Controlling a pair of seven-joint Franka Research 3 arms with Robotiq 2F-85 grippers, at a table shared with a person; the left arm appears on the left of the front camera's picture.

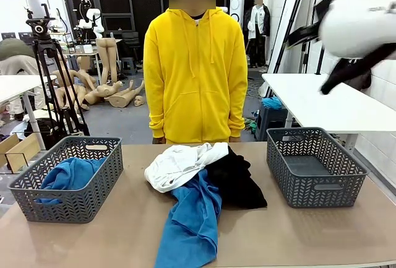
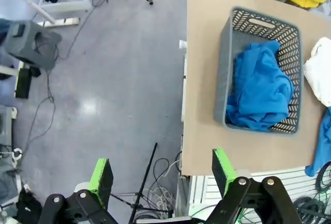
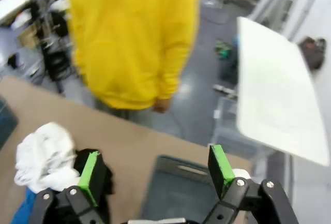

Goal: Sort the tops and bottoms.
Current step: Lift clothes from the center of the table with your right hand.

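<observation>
The brown worktop [image 1: 124,231] carries the left grey plastic basket [image 1: 68,205], which already holds a crumpled medium-blue cloth top [image 1: 69,174], and the right grey plastic basket [image 1: 317,187], which I judge is meant for the bottoms. Between them lies the heap. The long medium-blue cloth top [image 1: 192,224] trails toward me, its far end under the others. The plain black cloth bottoms [image 1: 238,182] lie touching its right side. The white short-sleeved shirt [image 1: 176,166] sits bunched on top. All should be light and limp, and each is likely to drag its neighbour along, so I would pinch a raised fold rather than a flat patch. My left claw [image 2: 162,177] hangs high off the worktop's left end, wide apart and holding nothing. My right claw [image 3: 155,175] hovers above the right basket, likewise wide and holding nothing.
</observation>
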